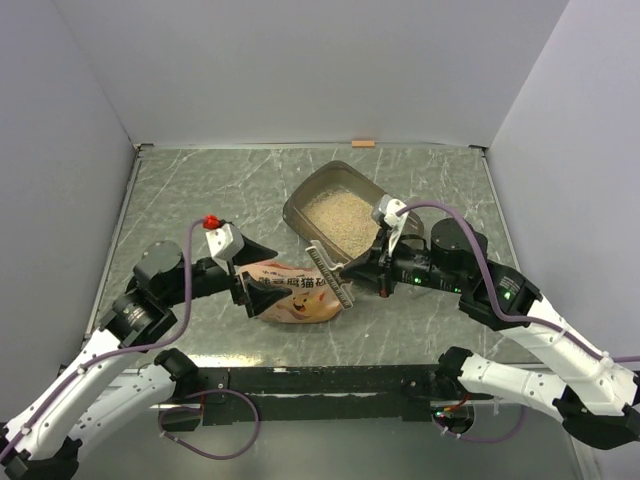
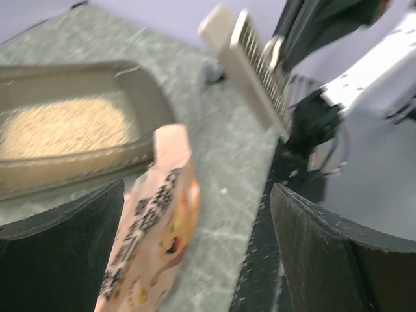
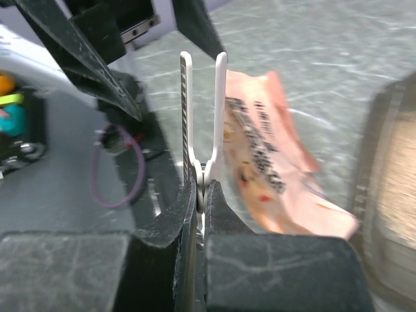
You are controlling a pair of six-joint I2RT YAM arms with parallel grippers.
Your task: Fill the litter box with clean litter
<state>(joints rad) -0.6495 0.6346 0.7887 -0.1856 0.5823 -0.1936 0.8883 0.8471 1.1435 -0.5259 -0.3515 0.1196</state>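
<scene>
— What is my left arm doing?
— Your left arm [image 1: 160, 268] reaches in from the left of the litter box [image 1: 308, 187]. Its jaws are spread wide. The orange bag [image 1: 300, 298] sits between them on the table [image 1: 200, 190]. I cannot tell if a jaw touches the bag.
— Where is the bag from the box?
— It lies just beside the litter box, at the box's near corner, on the side toward your arms. It is crinkled, with black writing and a little cartoon on it.
— And the litter?
— The clean litter [image 1: 338, 215] is inside the litter box. It looks pale and sandy, and it covers the floor of the box.
— What about my right arm?
— Your right arm [image 1: 500, 290] comes in from the right of the litter box. Its jaws are pressed together on a white clip [image 1: 328, 272]. The clip has two long thin bars. It hangs tilted in the air, between the bag and the litter box.
</scene>
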